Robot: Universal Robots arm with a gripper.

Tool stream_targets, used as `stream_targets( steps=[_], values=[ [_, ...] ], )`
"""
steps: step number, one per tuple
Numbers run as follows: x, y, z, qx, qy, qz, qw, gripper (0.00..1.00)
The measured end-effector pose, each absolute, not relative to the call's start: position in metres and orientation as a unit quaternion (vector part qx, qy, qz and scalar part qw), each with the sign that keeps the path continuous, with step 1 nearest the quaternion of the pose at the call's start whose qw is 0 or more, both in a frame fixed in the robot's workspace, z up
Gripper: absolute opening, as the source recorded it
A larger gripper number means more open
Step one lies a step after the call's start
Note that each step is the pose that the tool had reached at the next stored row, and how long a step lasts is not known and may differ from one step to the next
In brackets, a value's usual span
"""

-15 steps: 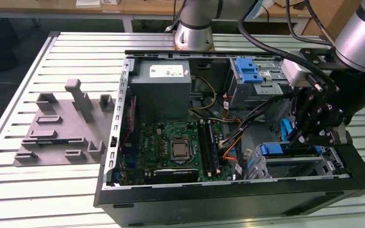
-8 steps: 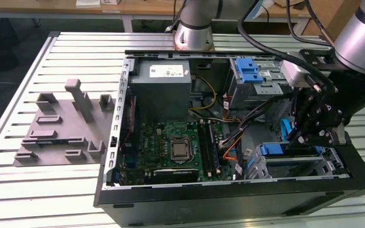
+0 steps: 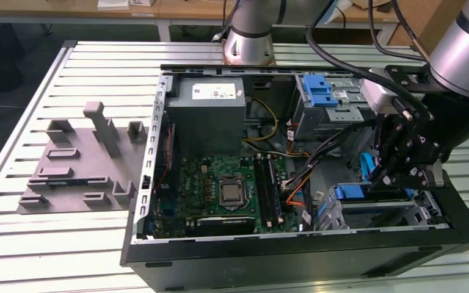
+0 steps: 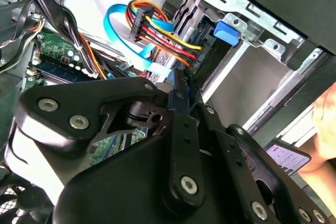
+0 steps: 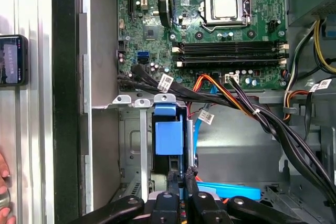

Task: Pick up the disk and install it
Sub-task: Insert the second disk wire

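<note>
The disk (image 5: pixel 169 135) stands on edge in the metal drive cage (image 5: pixel 131 145) at the case's front corner. Of it I see the blue carrier's narrow edge and tab, in the exterior view at the disk (image 3: pixel 353 192); the silver body is hidden in the cage. My gripper (image 5: pixel 182 174) is right over the carrier's edge, its black fingers drawn close together on it. In the exterior view the gripper (image 3: pixel 393 178) reaches down into the cage at the right. In the second wrist view the gripper (image 4: pixel 176 82) ends beside a bundle of cables.
The grey power-supply box (image 3: pixel 210 116) and the motherboard (image 3: pixel 226 189) lie to the exterior view's left of the cage. Black and orange cables (image 5: pixel 236 103) and a light blue flat cable (image 4: pixel 118 30) run close by. A phone (image 5: pixel 13 59) and a hand (image 4: pixel 325 124) are outside the case wall.
</note>
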State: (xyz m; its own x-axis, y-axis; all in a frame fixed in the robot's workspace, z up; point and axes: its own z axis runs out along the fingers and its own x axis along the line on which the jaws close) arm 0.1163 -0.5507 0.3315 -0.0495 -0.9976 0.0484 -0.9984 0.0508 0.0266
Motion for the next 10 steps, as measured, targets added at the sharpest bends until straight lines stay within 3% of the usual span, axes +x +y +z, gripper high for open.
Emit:
stream_targets(
  steps=[10],
  values=[
    [0.1168,-0.5507,0.3309,0.689,-0.725,0.007,0.027,0.18]
  ],
)
